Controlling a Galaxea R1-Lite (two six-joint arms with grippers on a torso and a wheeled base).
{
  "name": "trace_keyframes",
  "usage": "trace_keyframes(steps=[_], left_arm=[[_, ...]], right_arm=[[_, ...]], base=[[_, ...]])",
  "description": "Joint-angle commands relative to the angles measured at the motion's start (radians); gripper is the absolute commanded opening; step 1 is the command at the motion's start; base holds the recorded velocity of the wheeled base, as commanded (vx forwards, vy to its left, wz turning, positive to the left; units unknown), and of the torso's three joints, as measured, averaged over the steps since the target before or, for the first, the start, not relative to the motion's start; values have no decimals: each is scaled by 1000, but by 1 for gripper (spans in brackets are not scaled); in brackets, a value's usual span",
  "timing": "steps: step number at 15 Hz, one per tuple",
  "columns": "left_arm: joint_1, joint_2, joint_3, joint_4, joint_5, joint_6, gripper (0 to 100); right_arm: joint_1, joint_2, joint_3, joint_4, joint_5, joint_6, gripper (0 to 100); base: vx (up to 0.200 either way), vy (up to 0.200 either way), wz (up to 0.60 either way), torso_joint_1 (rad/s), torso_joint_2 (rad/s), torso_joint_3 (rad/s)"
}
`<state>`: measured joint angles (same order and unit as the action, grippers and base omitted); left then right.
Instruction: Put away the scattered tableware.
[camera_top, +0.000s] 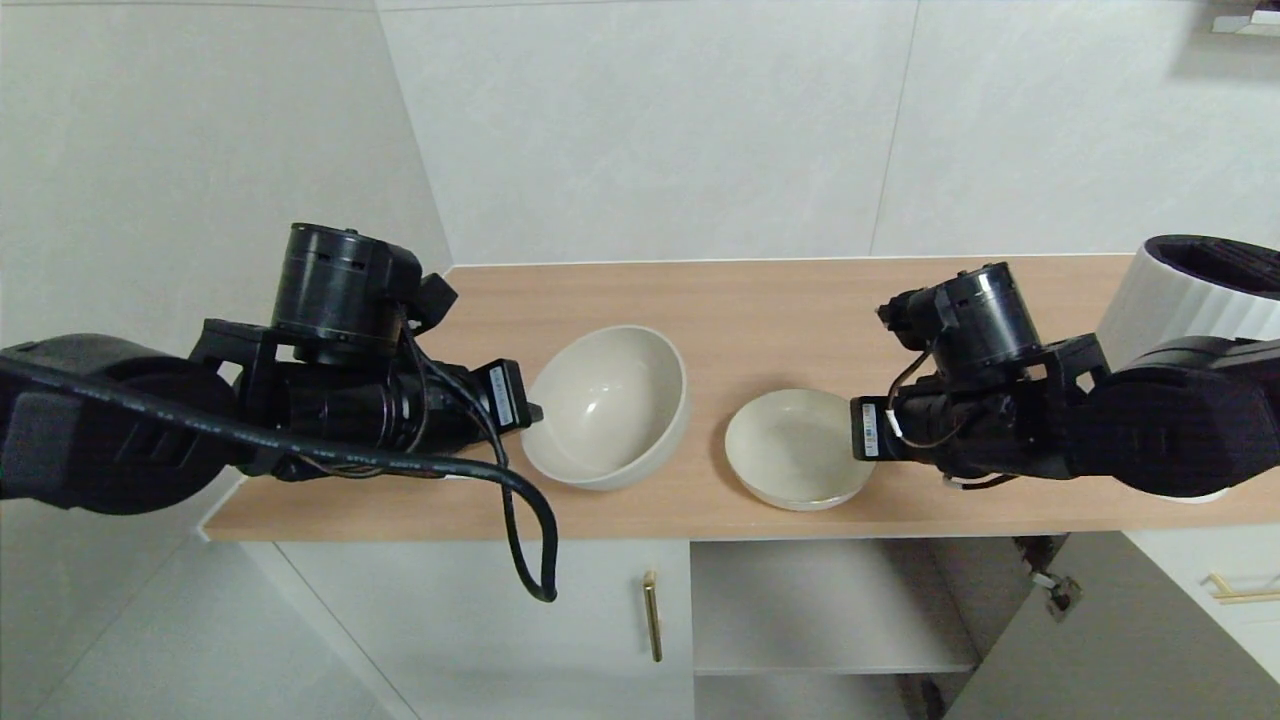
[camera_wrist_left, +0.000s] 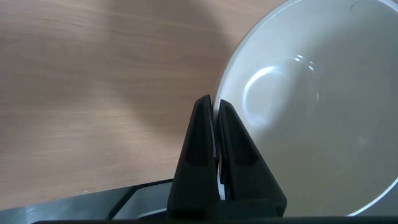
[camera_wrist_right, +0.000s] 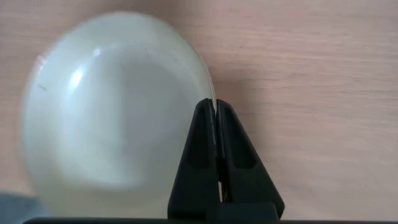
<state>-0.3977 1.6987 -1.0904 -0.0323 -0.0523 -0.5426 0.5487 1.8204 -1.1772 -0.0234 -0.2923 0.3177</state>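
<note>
At the front edge of the wooden tabletop (camera_top: 780, 310), the left end effector (camera_wrist_left: 213, 102) pinches the rim of the tilted large bowl (camera_top: 610, 400). The right end effector (camera_wrist_right: 216, 104) pinches the rim of the small bowl (camera_top: 795, 445) beside it.

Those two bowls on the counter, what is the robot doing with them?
Each of its hands pinches one bowl by the rim. The left hand grips the larger bowl, which is tilted, and the right hand grips the smaller bowl. Both bowls are near the front of the wooden counter, above an open cabinet.
</note>
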Motion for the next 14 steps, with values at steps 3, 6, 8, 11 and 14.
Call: trace_keyframes(steps=[3, 6, 8, 11, 14], left_arm=[[0, -111, 60, 0, -1, 12, 0], [2, -215, 116, 12, -7, 36, 0], [2, -248, 127, 51, -7, 72, 0], [0, -300, 136, 112, -7, 142, 0], [0, -295, 136, 112, -7, 142, 0]], right_arm=[[0, -197, 5, 131, 79, 14, 0], [-7, -290, 8, 232, 153, 31, 0], [-7, -322, 14, 270, 159, 43, 0], [-6, -397, 36, 310, 236, 43, 0], [-6, -405, 68, 301, 240, 37, 0]], base=[[0, 0, 0, 0, 0, 0], [0, 0, 0, 0, 0, 0], [0, 0, 0, 0, 0, 0], [0, 0, 0, 0, 0, 0], [0, 0, 0, 0, 0, 0]])
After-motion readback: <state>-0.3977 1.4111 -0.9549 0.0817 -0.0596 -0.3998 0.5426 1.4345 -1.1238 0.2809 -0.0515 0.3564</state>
